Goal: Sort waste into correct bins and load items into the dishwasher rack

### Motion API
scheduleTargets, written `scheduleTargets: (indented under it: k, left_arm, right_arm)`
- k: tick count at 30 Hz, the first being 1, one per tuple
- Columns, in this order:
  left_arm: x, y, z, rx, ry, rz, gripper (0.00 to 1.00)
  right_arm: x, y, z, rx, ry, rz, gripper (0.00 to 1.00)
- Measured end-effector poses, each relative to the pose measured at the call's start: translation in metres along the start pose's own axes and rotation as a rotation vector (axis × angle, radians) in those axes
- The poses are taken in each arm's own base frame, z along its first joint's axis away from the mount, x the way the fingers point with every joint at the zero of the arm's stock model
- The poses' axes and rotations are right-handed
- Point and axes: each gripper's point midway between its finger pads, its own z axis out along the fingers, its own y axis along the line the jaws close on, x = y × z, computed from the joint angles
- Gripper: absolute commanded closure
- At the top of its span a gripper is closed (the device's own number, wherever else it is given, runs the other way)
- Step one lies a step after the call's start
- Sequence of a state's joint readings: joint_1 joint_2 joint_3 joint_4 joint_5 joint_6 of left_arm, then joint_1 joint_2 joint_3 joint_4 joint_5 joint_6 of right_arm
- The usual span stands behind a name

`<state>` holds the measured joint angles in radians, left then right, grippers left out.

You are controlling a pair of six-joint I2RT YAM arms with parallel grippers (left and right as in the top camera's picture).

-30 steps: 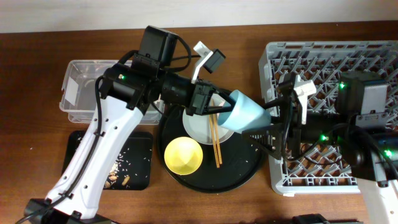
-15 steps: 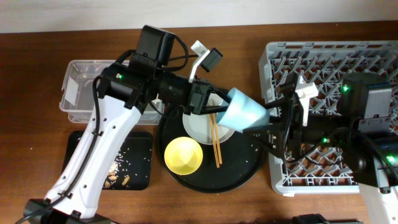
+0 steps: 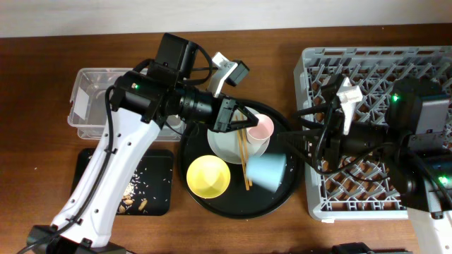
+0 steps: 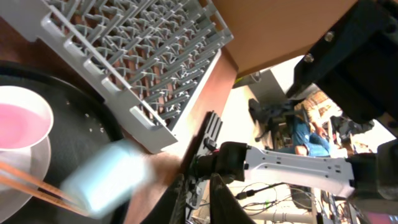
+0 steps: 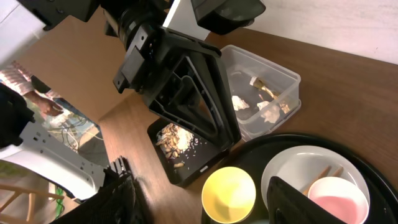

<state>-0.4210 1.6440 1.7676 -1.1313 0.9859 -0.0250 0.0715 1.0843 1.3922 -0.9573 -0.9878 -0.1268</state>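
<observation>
**Q:** Where is the blue cup, and does either tool hold it?

**A:** The blue cup appears blurred and on its side. It is over the right front part of the round black tray, close to that tray's right rim. Neither tool touches it. The left gripper hangs above the back part of the plate, its fingers nearly shut with nothing between them. The right gripper hangs over the round tray's right rim, beside the rack, with its fingers wide apart and empty.

**Q:** What else lies on the round tray?

**A:** The pink cup stands upright on the plate's right part. The chopsticks run from the plate across its front edge onto the tray. The yellow bowl sits at the left front, just beside the plate.

**Q:** How do the edges and the free room stand?

**A:** The rack fills the table's right side from back to front. Its left wall is just beside the round tray's rim, with only a thin strip of wood between them. The clear tub sits toward the left back corner and holds tissue bits. The black rectangular tray lies toward the left front corner and carries food scraps. Bare wood runs along the back edge between tub and rack.
</observation>
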Motion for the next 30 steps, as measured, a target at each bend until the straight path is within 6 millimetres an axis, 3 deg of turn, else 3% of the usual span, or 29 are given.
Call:
scheduleTargets:
  k: [6, 10, 18, 25, 30]
  left_arm:
    - [-0.012, 0.002, -0.001, -0.009, -0.041, 0.061, 1.0]
    - [-0.011, 0.019, -0.005, -0.1, -0.042, 0.041, 1.0]
    - [0.02, 0.074, -0.02, -0.435, 0.056, -0.077, 0.99]
    - [0.045, 0.098, -0.024, -0.536, 0.155, -0.16, 0.99]
    - [0.088, 0.12, -0.022, -0.598, 0.288, -0.261, 0.99]
  right_arm:
    - [0.015, -0.004, -0.001, 0.03, 0.051, 0.071, 0.26]
    - [0.028, -0.014, -0.002, 0.098, 0.096, 0.116, 0.23]
    - [0.056, -0.04, -0.012, 0.285, 0.197, 0.205, 0.19]
    - [0.084, -0.048, -0.023, 0.386, 0.303, 0.291, 0.16]
    - [0.095, -0.052, -0.029, 0.433, 0.345, 0.318, 0.12]
